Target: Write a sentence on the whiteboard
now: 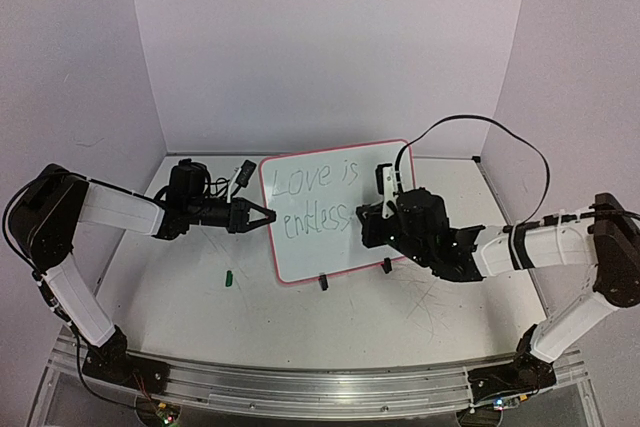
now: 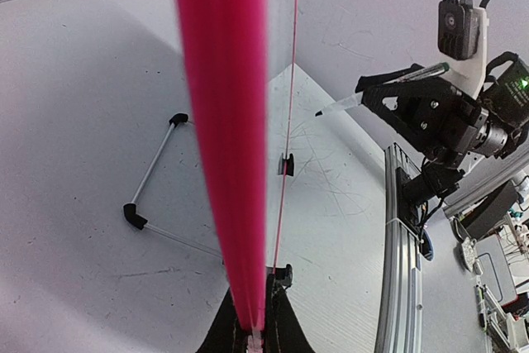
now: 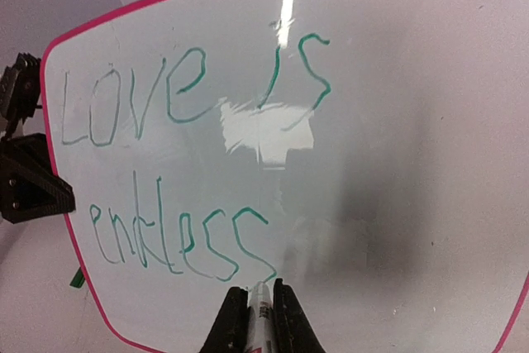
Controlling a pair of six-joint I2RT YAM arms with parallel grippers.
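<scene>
One surface (image 1: 400, 317): white, scuffed with faint pen marks, walled in white on three sides.
Left arm (image 1: 110, 209): reached in from the left toward the board.
Right arm (image 1: 540, 245): reached in from the right, its wrist in front of the board's right half.
Whiteboard (image 1: 320, 252): stood on edge mid-surface between both grippers, pink-framed, its written face toward the arm bases.
Left gripper (image 1: 268, 215): fingers pressed onto the whiteboard's left frame edge, pinching it.
Right gripper (image 3: 261, 295): fingers closed on a marker, just before the board's lower half.
Sentence (image 3: 194, 150): thin green handwriting on the board's left and middle, "Love is" above "endless".
Marker (image 3: 260, 316): pointed at the board beside the last "s"; contact could not be told.
Feet (image 1: 323, 283): two black clips on the bottom edge.
Green piece (image 1: 228, 276): lay on the surface, left of the board, apart from it.
</scene>
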